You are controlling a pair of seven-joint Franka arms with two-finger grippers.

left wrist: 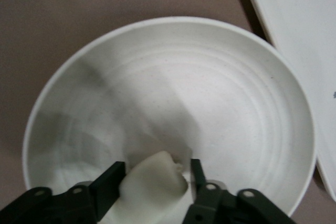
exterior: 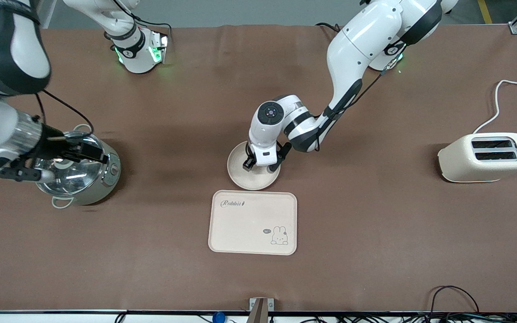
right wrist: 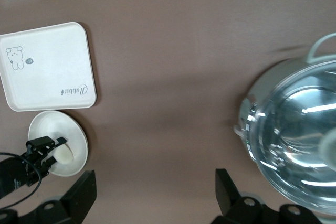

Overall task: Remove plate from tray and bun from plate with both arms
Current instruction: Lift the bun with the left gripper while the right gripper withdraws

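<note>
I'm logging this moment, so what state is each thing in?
plate: on table, beside tray, bun in it.
bun: between left gripper fingers.
right gripper: open, over pot.
pot: lidded.
tray: bare.
toaster: slots unfilled.

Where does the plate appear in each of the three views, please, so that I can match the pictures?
Front view: plate at the table's middle, under the left gripper.
Left wrist view: plate fills the picture.
Right wrist view: plate, small, near a corner.
Shared landmark: the rabbit tray beside the plate.
</note>
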